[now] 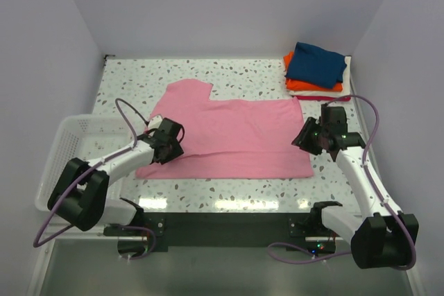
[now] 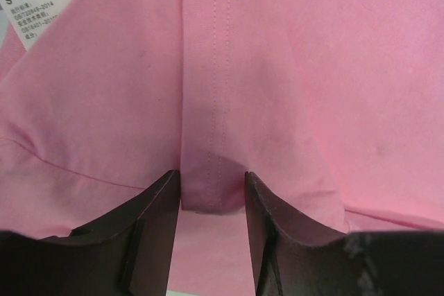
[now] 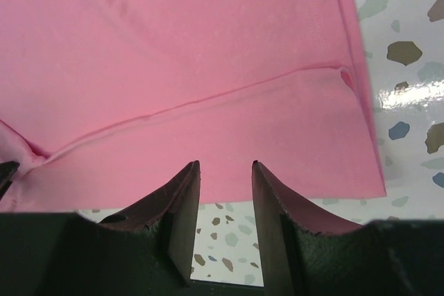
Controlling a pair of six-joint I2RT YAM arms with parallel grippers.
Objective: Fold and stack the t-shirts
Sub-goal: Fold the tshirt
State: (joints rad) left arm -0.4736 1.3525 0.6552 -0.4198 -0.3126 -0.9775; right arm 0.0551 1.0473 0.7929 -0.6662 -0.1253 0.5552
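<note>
- Top external view: the light pink shirt (image 1: pixel 236 136) lies flat in the middle of the table (image 1: pixel 125 81), one sleeve poking out at the top left. It looks soft, light and floppy, so I'd guess it sags unless grabbed by edges or corners.
- Left gripper (image 2: pixel 211 175) is at its left edge, jaws partly apart around a ridge of cloth. Can't tell if it's pinched.
- Right gripper (image 3: pixel 225 164) is at the right hem, jaws apart and holding nothing.
- Folded stack (image 1: pixel 316 67) sits far right, white basket (image 1: pixel 62 136) on the left. Neither blocks the shirt.
</note>
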